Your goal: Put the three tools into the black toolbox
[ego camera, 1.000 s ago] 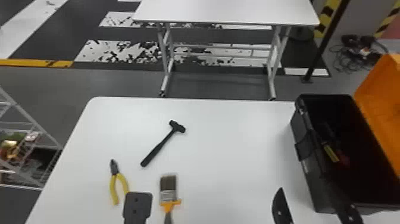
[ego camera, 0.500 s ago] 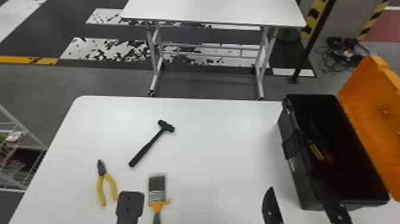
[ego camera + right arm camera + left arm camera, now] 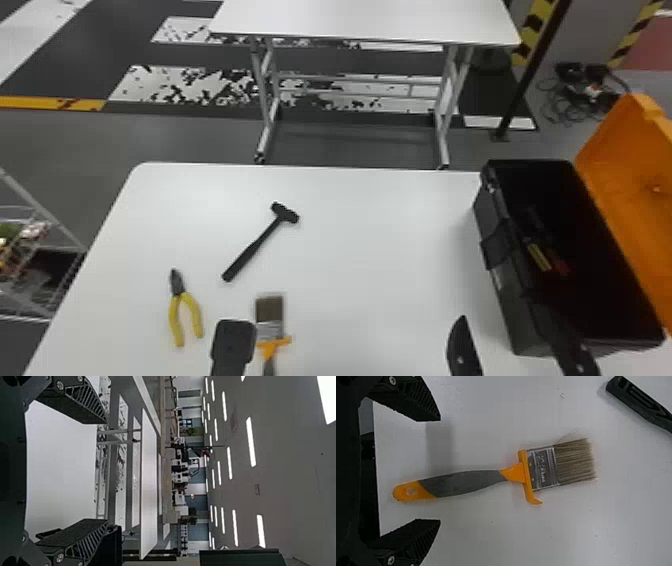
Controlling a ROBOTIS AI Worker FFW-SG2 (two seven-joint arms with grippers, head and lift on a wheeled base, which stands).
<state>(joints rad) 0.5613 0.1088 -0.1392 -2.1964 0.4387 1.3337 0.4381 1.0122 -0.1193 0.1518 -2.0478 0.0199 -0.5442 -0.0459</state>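
Note:
In the head view my left gripper (image 3: pixel 232 345) is at the lower edge, just left of the paintbrush (image 3: pixel 270 320). The left wrist view has that gripper (image 3: pixel 440 470) open, the handle end of the paintbrush (image 3: pixel 466 483) lying between its fingers, untouched. A black hammer (image 3: pixel 255 247) and yellow-handled pliers (image 3: pixel 182 310) lie farther left on the white table. The black toolbox (image 3: pixel 515 305) stands at the right, its orange lid (image 3: pixel 635 200) raised. My right gripper (image 3: pixel 507 327), near its front left side, is open and empty; the right wrist view includes this gripper (image 3: pixel 106 471) too.
Inside the toolbox are yellow and red items (image 3: pixel 540 257). Beyond the near table (image 3: pixel 350 200) stands a second white table (image 3: pixel 365 20). A wire rack (image 3: pixel 30 250) is on the left, with a dark pole (image 3: pixel 535 70) at the back right.
The head view has swung right, so tools and toolbox sit farther left in it. Relative to them, my left gripper has come rightward, closer to the paintbrush. The tools stay in place on the table.

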